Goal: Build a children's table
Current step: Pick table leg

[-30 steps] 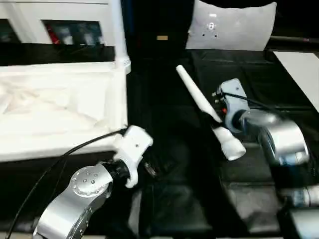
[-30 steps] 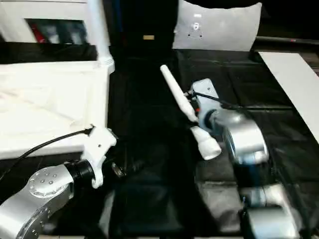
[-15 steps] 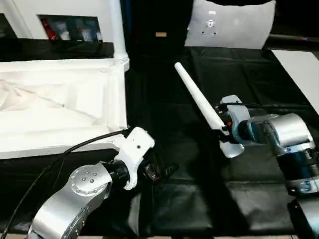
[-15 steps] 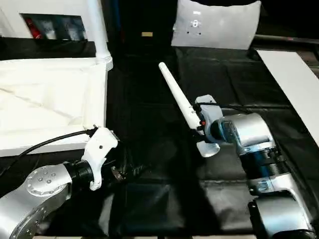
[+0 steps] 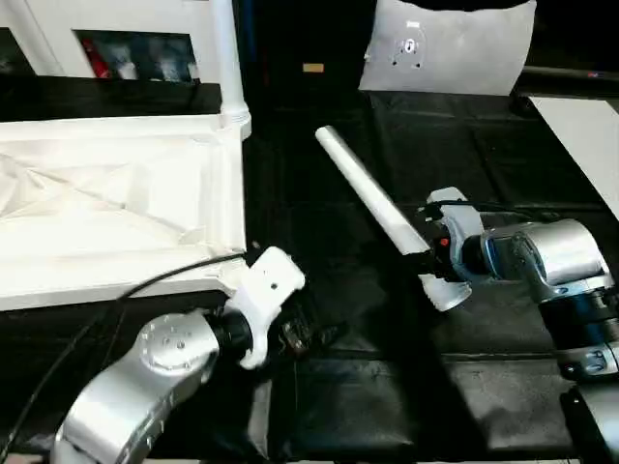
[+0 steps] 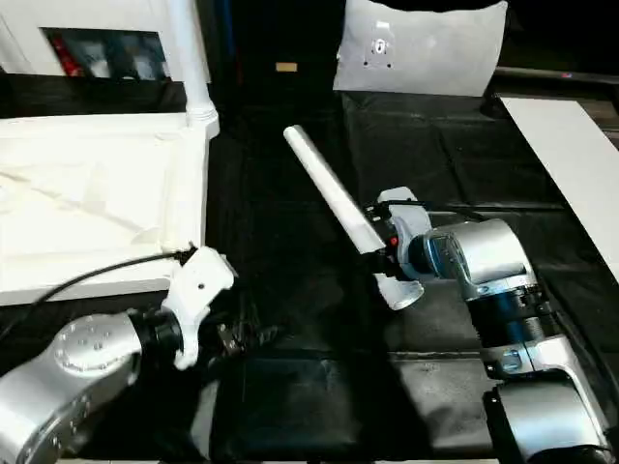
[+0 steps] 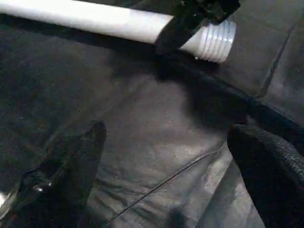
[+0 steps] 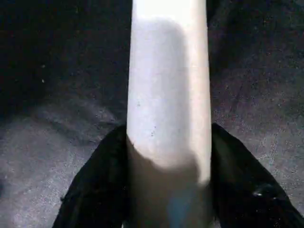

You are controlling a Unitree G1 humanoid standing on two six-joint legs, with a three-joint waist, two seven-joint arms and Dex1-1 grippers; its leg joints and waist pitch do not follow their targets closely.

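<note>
Head views: the right gripper (image 5: pixel 427 259) had closed in on the white leg (image 5: pixel 372 201) over the last second and now clamped it near its thick threaded end (image 5: pixel 444 293). The leg had tipped since then, its narrow tip swung toward the tabletop (image 5: pixel 116 203), which lay ribs-up at the robot's left with one leg (image 5: pixel 223 53) already standing in its far corner socket. The held leg sat over the black cloth (image 5: pixel 368 387), well apart from the top. The left gripper (image 5: pixel 311 333) hovered low over the cloth, holding nothing.

Left wrist view: the left fingers (image 7: pixel 61 175) stood wide apart with only cloth between; the threaded end (image 7: pixel 211 42) showed beyond, pinched by the other gripper's black fingers.

Right wrist view: black fingers (image 8: pixel 102 183) pressed both sides of the leg shaft (image 8: pixel 166 99).

Judgement: the grasp looked secured, so carrying the leg to a free socket would come next.
</note>
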